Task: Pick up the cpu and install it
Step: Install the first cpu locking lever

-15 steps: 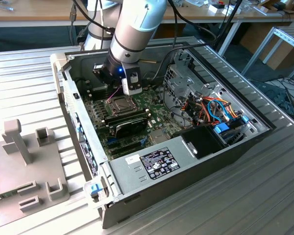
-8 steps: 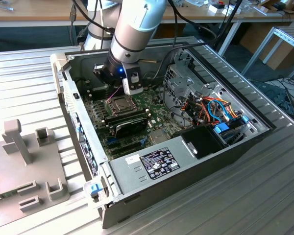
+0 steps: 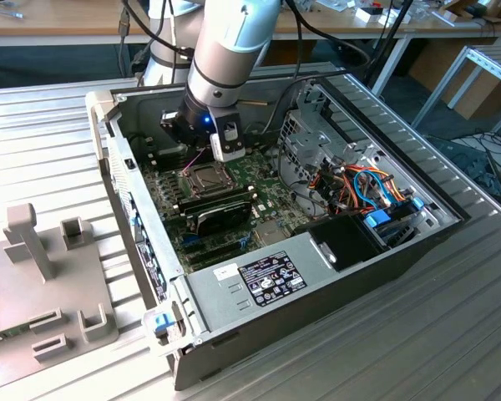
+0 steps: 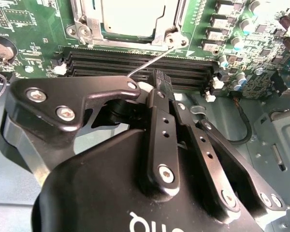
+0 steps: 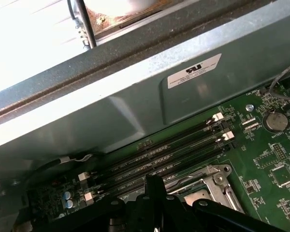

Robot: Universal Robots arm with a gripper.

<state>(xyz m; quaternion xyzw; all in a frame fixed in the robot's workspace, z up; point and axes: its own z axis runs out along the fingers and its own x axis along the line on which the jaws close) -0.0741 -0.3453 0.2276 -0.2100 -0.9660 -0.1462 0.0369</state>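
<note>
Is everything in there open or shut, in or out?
computer case: open, side cover off.
cpu: sitting in its socket.
socket frame: down around the cpu.
socket lever: sticking out over the memory slots.
memory slots: empty.
gripper: fingers shut, close above the memory slots.

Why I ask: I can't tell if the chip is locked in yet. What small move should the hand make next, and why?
Probably nudge the lever down towards its latch. In the second wrist view the cpu already lies inside the socket frame, while the thin lever slants out over the memory slots, ending right at the hand.
</note>
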